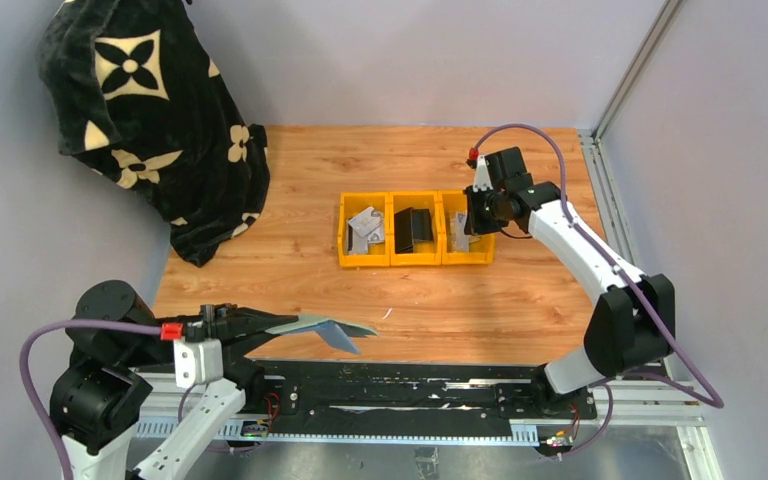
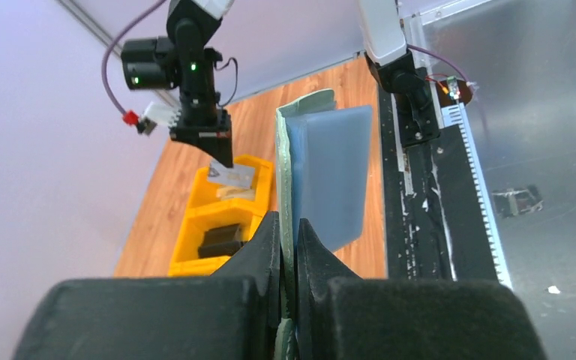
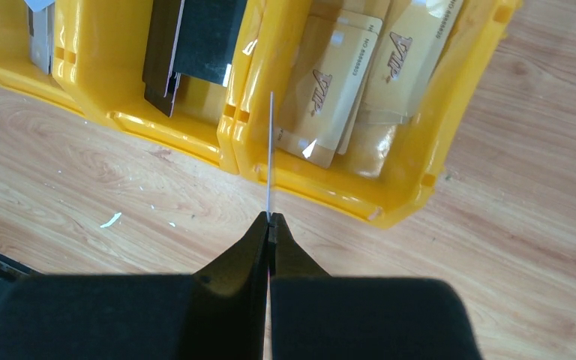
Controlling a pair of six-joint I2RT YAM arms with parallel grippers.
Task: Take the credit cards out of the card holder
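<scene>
holder: the holder (image 1: 322, 329) sits lower left of centre in the top view, pinched at its left end.
holder axis: long axis runs left to right and the free end points right. It is open, with its flaps splayed.
holder, left wrist view: it rises from the jaws, green cover edge-on and the grey-blue pocket panel facing right.
left gripper: the left gripper (image 1: 263, 323) is nearly closed, clamped on the holder's edge.
right gripper: the right gripper (image 3: 270, 220) is closed on one card (image 3: 271, 150), right of centre in the top view.
card axis: edge-on in the right wrist view, a thin line running straight up from the fingertips over the right bin's near wall.
hard to see: the card's face is hidden there. The holder's pockets are too flat-on to tell if any cards remain.
counts: one holder and one held card. There are three yellow bins (image 1: 415, 262) in a row.
bin contents: at least two tan cards (image 3: 330, 75) lie in the right bin, with more beneath uncountable. At least two black items are in the middle bin. The number of grey cards (image 1: 365, 230) in the left bin is unclear.
</scene>
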